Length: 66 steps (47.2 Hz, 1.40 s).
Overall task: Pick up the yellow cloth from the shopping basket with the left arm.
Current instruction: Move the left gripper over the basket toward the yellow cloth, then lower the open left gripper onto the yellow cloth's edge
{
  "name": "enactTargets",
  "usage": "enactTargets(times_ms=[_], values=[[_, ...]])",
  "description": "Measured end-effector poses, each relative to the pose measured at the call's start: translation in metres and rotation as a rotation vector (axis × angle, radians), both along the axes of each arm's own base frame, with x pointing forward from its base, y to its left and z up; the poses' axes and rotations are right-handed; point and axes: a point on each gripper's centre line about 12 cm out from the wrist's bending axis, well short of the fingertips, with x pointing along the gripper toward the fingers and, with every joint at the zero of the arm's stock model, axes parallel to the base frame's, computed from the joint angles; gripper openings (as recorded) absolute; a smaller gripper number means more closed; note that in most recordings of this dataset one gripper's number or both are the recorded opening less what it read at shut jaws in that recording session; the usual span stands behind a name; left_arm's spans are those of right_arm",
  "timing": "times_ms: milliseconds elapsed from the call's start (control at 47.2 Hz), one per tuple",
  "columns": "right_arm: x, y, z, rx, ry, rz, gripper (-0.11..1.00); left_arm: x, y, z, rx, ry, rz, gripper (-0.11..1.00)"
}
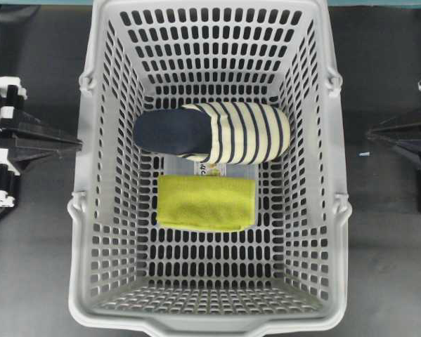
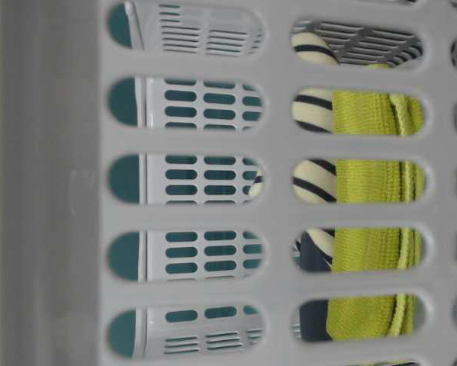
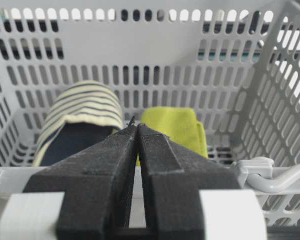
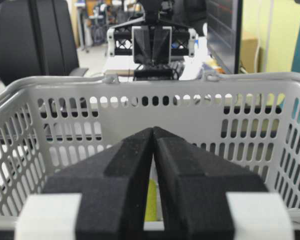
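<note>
The yellow cloth (image 1: 206,202) lies folded flat on the floor of the grey shopping basket (image 1: 83,210), just in front of a striped slipper. In the left wrist view the cloth (image 3: 177,127) sits beyond the near rim, slightly right of my left gripper (image 3: 137,125), which is shut and empty outside the basket. In the overhead view the left gripper (image 1: 76,144) points at the basket's left wall. My right gripper (image 1: 370,133) is shut and empty outside the right wall; it also shows in the right wrist view (image 4: 154,131). The cloth shows through the wall holes in the table-level view (image 2: 369,183).
A cream slipper with navy stripes (image 1: 217,133) lies across the basket's middle, just beyond the cloth's far edge; it also shows in the left wrist view (image 3: 82,115). A paper label (image 1: 203,167) lies under them. The basket's high pierced walls (image 3: 139,60) surround both. Dark table lies on both sides.
</note>
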Motion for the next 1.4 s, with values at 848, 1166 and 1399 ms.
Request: enactTargets(times_ms=[848, 1166, 1399], values=[[-0.003, 0.004, -0.005, 0.084, 0.082, 0.021, 0.00, 0.127, -0.009, 0.071, 0.027, 0.683, -0.011, 0.00], [-0.004, 0.004, -0.005, 0.088, 0.093, 0.023, 0.41, 0.166, -0.011, 0.062, 0.026, 0.823, -0.008, 0.00], [-0.003, 0.004, -0.004, 0.090, 0.088, 0.023, 0.73, 0.187, -0.012, 0.040, 0.024, 0.950, -0.003, 0.09]])
